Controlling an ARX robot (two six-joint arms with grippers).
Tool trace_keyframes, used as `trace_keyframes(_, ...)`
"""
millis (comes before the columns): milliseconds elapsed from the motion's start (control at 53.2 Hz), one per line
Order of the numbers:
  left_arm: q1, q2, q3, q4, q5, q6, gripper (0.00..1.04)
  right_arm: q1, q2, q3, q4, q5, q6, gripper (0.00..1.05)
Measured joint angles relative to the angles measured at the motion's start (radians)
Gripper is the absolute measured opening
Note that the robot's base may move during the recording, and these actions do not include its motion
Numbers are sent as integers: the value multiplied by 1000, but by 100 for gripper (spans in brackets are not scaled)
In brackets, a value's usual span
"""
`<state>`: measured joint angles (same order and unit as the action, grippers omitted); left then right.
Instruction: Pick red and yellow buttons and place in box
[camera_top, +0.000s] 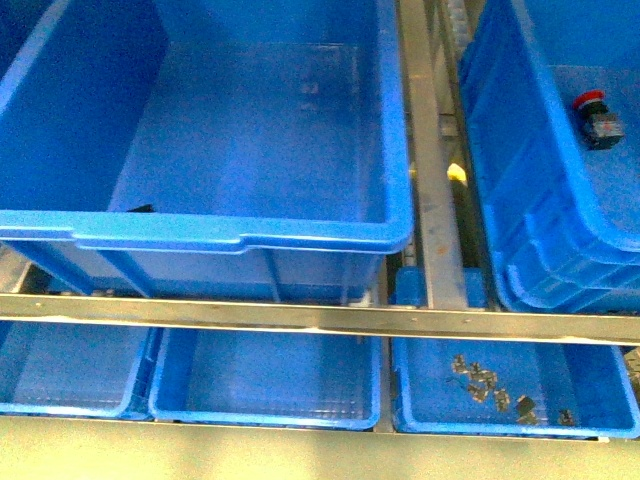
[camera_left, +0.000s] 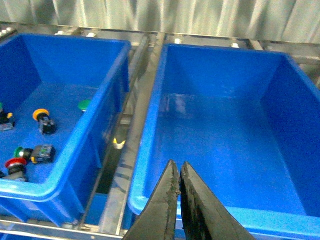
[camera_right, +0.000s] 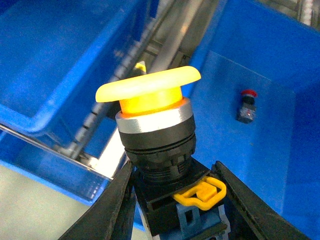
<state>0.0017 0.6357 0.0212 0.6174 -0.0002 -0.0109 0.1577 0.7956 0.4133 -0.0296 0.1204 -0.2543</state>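
Note:
My right gripper (camera_right: 172, 172) is shut on a yellow button (camera_right: 148, 90), its fingers clamping the black body with the cap up, above a deep blue bin (camera_right: 280, 150). A red button (camera_right: 247, 106) lies on that bin's floor and also shows in the front view (camera_top: 597, 115). The other deep blue box (camera_top: 230, 235) holds a small black thing. My left gripper (camera_left: 179, 170) is shut and empty, over that box's near rim (camera_left: 260, 217). In the left wrist view, the bin beside it (camera_left: 95, 130) holds a yellow-orange button (camera_left: 42, 117) and a red button (camera_left: 15, 165). Neither gripper shows in the front view.
Green-capped buttons (camera_left: 82, 104) lie among the others. A metal rail (camera_top: 430, 180) runs between the two deep bins. Shallow blue trays (camera_top: 260, 380) sit below a front crossbar; the right tray (camera_top: 420, 395) holds several small metal parts (camera_top: 495, 385).

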Motion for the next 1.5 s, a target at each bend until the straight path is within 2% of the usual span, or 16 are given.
trace_keyframes(470, -1, -252, -1, -233, 6, 2, 3, 26, -5, -16, 17, 23, 9, 37)
trace_keyframes(1091, -1, -470, -1, -450, 0, 2, 3, 32, 17, -16, 32, 4, 27, 37)
trace_keyframes(1147, -1, -553, -1, -566, 0, 2, 3, 32, 25, -16, 37, 3, 30, 37)
trace_keyframes(1204, -1, -599, -1, -610, 0, 2, 3, 31, 34, -16, 45, 3, 31, 37)
trace_keyframes(1392, -1, -621, -1, -618, 0, 2, 3, 31, 96, -16, 93, 7, 35, 36)
trace_keyframes(1505, -1, -621, -1, -618, 0, 3, 25, 38, 147, -16, 132, 11, 45, 36)
